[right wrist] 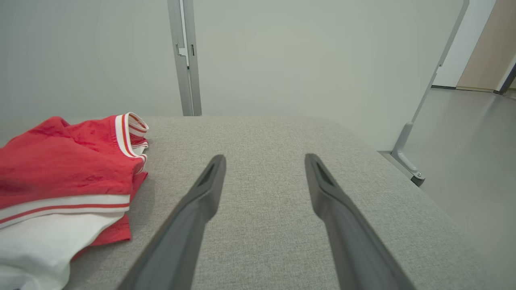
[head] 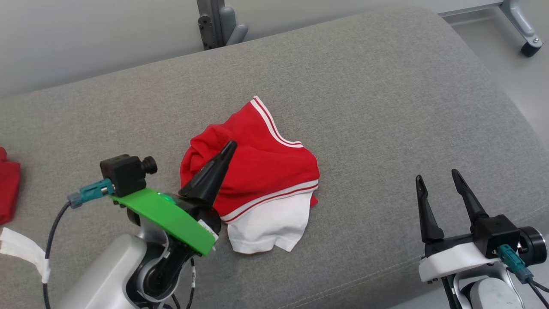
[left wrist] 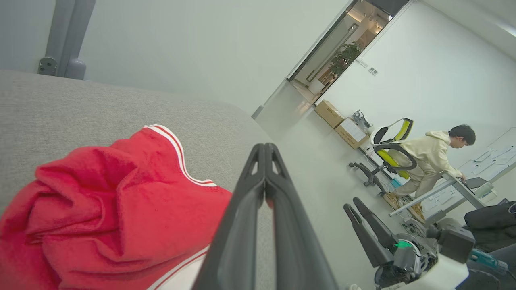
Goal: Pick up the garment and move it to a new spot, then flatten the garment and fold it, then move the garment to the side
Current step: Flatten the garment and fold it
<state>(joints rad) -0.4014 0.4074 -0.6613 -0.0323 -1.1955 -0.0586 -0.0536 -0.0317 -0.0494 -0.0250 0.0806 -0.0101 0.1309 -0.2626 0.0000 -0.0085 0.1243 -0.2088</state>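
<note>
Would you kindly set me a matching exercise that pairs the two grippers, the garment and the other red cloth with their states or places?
Things:
1. left gripper
2. right gripper
3. garment
4. red cloth

States or places:
A. open, over bare cushion
B. crumpled in a heap, mid-cushion
C. at the cushion's far left edge
D. shut, beside the heap

Pairs: 1-D, 2-A, 3-B, 4-C.
</note>
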